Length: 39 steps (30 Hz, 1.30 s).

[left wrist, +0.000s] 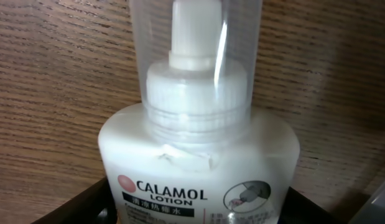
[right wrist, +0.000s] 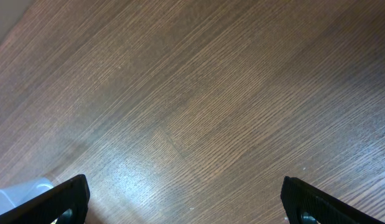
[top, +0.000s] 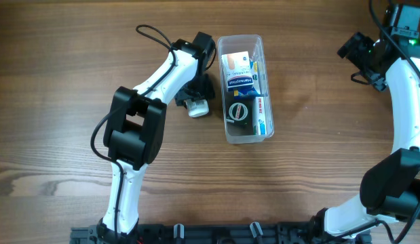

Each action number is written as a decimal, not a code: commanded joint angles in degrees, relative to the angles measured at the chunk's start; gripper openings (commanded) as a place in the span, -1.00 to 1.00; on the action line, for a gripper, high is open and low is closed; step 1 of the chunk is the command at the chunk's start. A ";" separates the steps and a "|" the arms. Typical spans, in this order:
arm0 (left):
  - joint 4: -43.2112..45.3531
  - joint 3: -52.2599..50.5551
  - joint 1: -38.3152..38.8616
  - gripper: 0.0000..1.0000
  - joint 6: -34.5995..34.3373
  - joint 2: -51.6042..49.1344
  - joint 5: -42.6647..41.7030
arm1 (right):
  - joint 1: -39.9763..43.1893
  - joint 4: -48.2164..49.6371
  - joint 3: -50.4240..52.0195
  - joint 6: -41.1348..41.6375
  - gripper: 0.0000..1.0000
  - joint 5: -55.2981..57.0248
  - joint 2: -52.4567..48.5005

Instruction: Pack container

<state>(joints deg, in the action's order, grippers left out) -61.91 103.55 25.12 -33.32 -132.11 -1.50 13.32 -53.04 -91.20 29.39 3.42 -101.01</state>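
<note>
The clear plastic container (top: 266, 81) stands at the table's middle and holds several small boxes and a dark round item. A white Calamol lotion bottle (top: 197, 107) with a clear cap lies on the wood just left of it. My left gripper (top: 196, 93) is down over the bottle. In the left wrist view the bottle (left wrist: 198, 143) fills the space between the black fingers (left wrist: 192, 214), which touch both its sides. My right gripper (top: 362, 57) is far right at the back, open and empty (right wrist: 186, 199) over bare wood.
A pale corner of the container (right wrist: 18, 190) shows at the lower left of the right wrist view. The left arm's black cable (top: 152, 34) loops over the table behind the arm. The arm bases stand at the front edge.
</note>
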 commanded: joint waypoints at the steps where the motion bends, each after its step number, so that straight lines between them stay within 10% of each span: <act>1: 0.17 -0.52 0.11 0.36 -0.13 -0.98 0.09 | 0.09 0.13 -0.04 0.68 1.00 -0.33 -0.13; 24: -2.78 -0.52 7.37 0.35 0.61 26.21 -2.73 | 0.09 0.13 -0.04 0.68 0.99 -0.33 -0.13; 39: 3.74 -0.52 21.29 0.35 -9.20 21.64 5.84 | 0.09 0.13 -0.04 0.66 1.00 -0.33 -0.13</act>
<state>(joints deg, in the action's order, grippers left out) -57.87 102.85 47.40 -40.21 -107.85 2.42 13.32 -53.04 -91.20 29.39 3.40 -101.01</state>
